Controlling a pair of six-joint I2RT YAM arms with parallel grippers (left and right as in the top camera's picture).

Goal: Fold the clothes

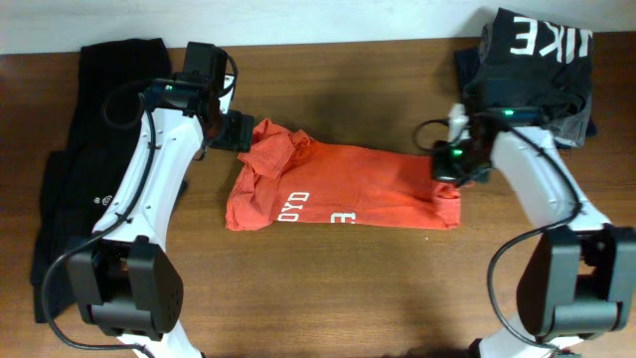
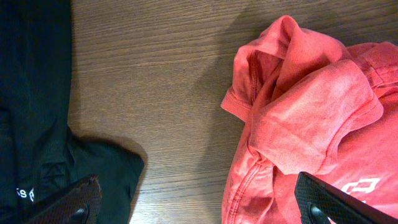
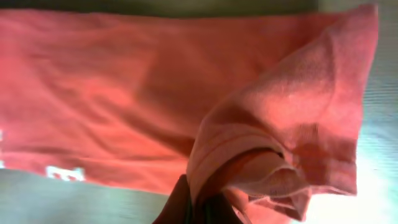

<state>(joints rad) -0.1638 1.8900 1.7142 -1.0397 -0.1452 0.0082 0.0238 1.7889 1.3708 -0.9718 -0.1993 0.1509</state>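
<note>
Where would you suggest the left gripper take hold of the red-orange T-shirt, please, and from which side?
Probably the bunched fold at the far-left corner of the red-orange T-shirt, coming down from above. The fold stands up off the table, giving an edge to pinch; the open left gripper is beside it, and the right gripper is shut on the opposite end.

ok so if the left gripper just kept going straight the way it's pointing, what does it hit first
Probably bare table, in the gap between the black garment and the red-orange T-shirt. The left gripper is open wide, so its fingers may catch either cloth edge; depth is unclear.
</note>
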